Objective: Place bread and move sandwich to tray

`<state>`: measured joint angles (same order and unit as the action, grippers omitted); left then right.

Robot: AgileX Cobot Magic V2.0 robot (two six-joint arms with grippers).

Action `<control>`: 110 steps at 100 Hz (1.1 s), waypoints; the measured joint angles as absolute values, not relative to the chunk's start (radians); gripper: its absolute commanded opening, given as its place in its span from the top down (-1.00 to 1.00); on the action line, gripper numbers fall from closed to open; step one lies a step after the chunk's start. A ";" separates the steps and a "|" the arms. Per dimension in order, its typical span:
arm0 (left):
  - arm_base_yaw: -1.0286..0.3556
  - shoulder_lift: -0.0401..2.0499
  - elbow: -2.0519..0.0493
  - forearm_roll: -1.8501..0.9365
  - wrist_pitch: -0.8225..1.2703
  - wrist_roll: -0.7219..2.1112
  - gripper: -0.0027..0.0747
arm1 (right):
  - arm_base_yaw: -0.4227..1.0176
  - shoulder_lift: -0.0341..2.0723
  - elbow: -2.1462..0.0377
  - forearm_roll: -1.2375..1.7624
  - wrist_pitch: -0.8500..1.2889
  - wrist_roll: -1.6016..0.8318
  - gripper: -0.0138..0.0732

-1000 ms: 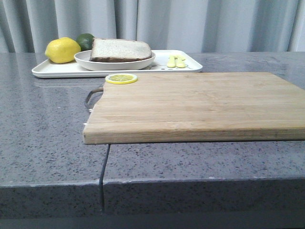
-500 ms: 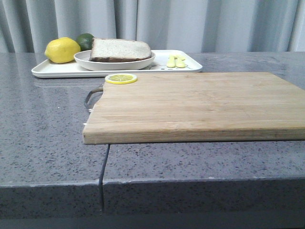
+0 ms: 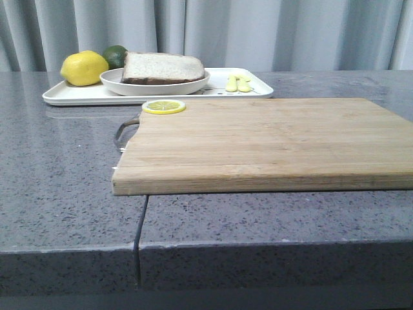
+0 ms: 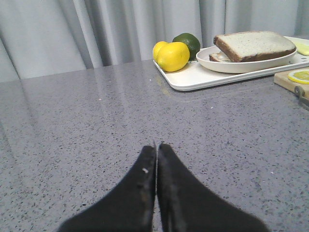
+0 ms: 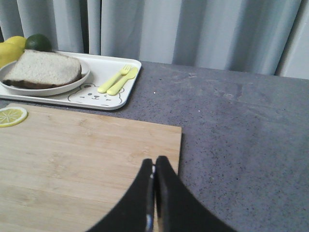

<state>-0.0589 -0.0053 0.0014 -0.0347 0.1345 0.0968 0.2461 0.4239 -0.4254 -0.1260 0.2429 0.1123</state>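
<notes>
White tray (image 3: 77, 95) is carrying the plated sandwich (image 3: 162, 68) exactly as before, both grippers (image 4: 157, 147) (image 5: 154, 162) resting pressed together, suggesting completion.

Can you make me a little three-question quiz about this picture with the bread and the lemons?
1. True or false: the sandwich on its plate sits on the tray.
2. What lies on the far left corner of the wooden cutting board? A) lemon slice B) fork C) lime
3. Fill in: the left gripper and right gripper are both ____.

Key: 1 true; 2 A, the lemon slice; 3 shut, and holding nothing.
</notes>
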 measured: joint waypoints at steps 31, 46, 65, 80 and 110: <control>-0.059 -0.005 0.001 -0.035 0.134 0.097 0.98 | 0.220 0.311 -0.149 -0.135 0.025 0.111 0.95; -0.057 -0.005 0.001 -0.035 0.134 0.097 0.98 | 0.173 0.211 -0.043 -0.128 -0.018 0.111 0.95; -0.057 -0.005 0.001 -0.035 0.134 0.097 0.98 | 0.111 0.066 0.022 -0.116 -0.020 0.111 0.95; -0.057 -0.005 0.001 -0.035 0.134 0.097 0.98 | 0.100 -0.007 0.028 -0.114 -0.011 0.110 0.95; -0.057 -0.005 0.001 -0.035 0.135 0.097 0.98 | 0.100 -0.010 0.028 -0.113 0.065 0.110 0.95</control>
<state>-0.0574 -0.0053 0.0014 -0.0347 0.1352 0.0968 0.0998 -0.0102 0.0284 -0.1126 0.0645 0.1101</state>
